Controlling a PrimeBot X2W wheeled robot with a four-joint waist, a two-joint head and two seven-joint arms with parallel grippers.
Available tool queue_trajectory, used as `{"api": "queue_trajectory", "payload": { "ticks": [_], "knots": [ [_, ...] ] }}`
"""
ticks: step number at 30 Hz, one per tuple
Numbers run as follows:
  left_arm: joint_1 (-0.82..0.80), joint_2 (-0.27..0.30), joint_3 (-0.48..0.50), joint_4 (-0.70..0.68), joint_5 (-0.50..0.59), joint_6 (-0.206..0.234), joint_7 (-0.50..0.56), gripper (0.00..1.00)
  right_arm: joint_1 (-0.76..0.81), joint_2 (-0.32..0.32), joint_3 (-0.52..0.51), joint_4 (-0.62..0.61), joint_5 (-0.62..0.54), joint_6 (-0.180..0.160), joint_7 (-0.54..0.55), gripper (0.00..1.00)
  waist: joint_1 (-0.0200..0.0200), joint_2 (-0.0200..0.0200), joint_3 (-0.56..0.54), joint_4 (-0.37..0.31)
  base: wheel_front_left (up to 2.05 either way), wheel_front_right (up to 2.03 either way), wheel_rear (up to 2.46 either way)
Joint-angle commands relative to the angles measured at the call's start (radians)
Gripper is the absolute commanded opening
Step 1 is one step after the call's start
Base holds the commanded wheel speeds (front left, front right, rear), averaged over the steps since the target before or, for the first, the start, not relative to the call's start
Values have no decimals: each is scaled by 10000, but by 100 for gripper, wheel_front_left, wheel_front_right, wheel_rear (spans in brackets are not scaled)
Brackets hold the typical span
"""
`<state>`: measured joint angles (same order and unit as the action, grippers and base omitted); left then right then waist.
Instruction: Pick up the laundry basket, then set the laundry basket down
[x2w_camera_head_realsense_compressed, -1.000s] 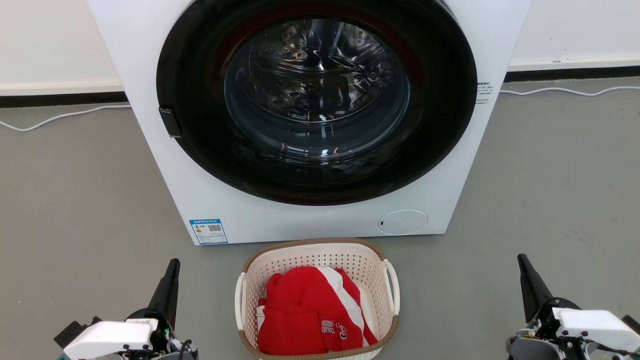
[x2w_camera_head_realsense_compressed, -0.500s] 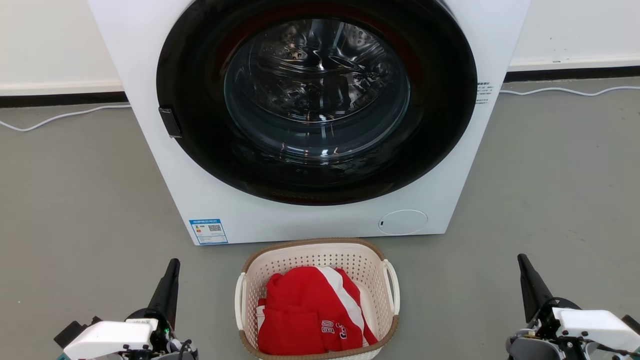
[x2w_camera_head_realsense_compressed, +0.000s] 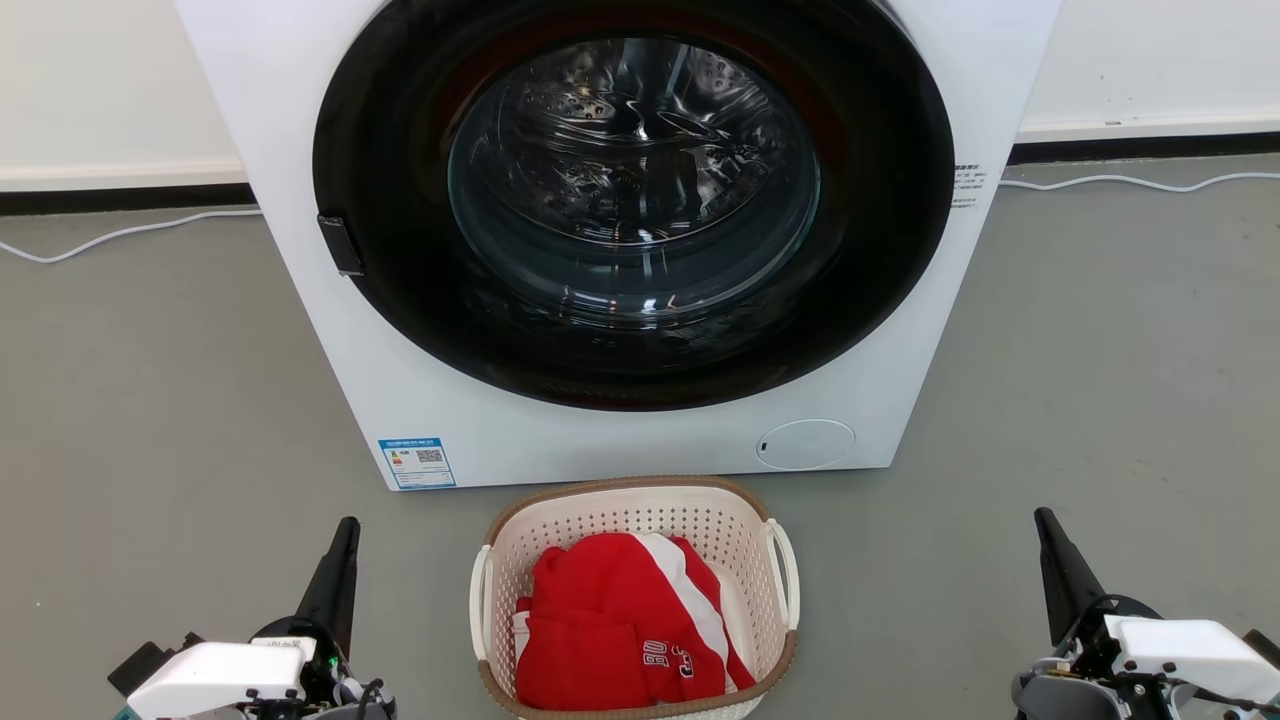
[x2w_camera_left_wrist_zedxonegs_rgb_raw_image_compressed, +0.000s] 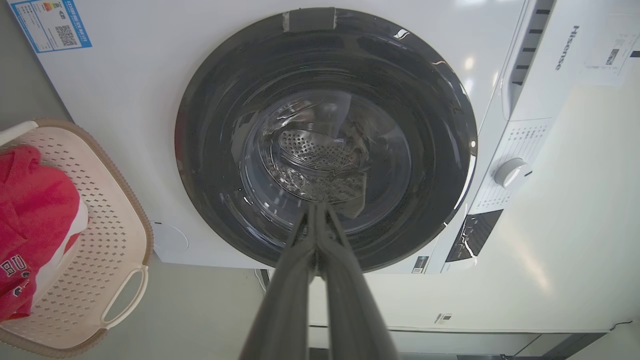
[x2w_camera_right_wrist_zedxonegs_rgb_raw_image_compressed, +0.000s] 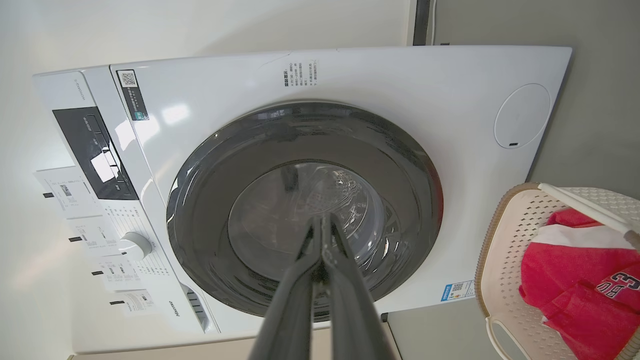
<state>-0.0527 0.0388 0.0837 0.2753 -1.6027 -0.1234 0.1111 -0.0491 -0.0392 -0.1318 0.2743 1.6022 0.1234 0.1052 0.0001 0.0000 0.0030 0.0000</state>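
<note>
- Cream-white perforated plastic laundry basket (x2w_camera_head_realsense_compressed: 640, 520) with a brown woven-look rim stands upright on the grey floor (x2w_camera_head_realsense_compressed: 150, 400), before the large white washing machine (x2w_camera_head_realsense_compressed: 600, 440).
- My left hand (x2w_camera_head_realsense_compressed: 347, 525) and right hand (x2w_camera_head_realsense_compressed: 1043, 518) flank it, well apart, fingers pressed together, empty.
- Fits either awaiting a lift or already set down; I'd keep any carry level.

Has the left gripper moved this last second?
No. The left gripper stays put, its tip at the same spot below and left of the blue label on the large white washing machine.

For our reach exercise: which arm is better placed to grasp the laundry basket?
Probably left: the left gripper sits closer to the laundry basket than the right gripper; both shut, touching nothing.
</note>
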Motion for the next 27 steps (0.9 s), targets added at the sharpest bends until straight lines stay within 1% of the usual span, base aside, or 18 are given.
{"api": "queue_trajectory", "payload": {
  "ticks": [1, 27],
  "knots": [
    [-554, 114, 303, -299, -57, -73, 22, 0, -588, -110, 179, -295, 64, 73, 81, 0, 0, 0, 0, 0, 0, 0, 0],
    [-554, 114, 302, -300, -58, -73, 22, 0, -588, -110, 180, -295, 64, 73, 81, 0, 0, 0, 0, 0, 0, 0, 0]
  ]
}}
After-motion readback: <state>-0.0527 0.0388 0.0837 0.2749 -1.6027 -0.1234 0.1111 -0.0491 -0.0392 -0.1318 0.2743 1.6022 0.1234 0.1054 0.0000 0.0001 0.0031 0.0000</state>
